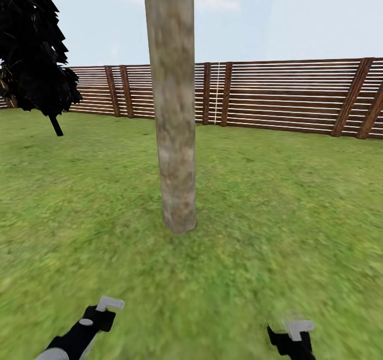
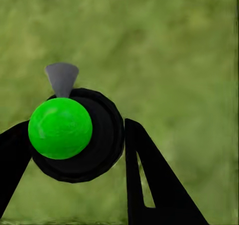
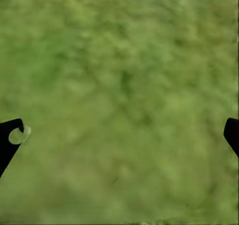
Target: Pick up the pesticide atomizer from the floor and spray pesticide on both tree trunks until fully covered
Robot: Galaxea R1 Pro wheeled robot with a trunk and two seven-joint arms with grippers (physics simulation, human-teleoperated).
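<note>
Grass [image 1: 276, 232] surrounds tree trunk [image 1: 173, 104]; left hand [image 2: 74, 150] grips atomizer [image 2: 67, 130], right hand [image 3: 119, 135] wide.

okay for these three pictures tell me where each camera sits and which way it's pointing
Head view: on the robot's head, facing forward and down at a tree trunk, fence and grass; both grippers at the bottom edge.
Left wrist view: near the left gripper, pointing down at grass; its fingers close on the atomizer.
Right wrist view: near the right gripper, pointing down; fingers wide apart.
All three views share the grass.

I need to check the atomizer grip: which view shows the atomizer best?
The left wrist view: the atomizer sits between the left gripper fingers, green cap and grey nozzle plain. The head view gives a small pale piece; the right wrist view, grass.
</note>
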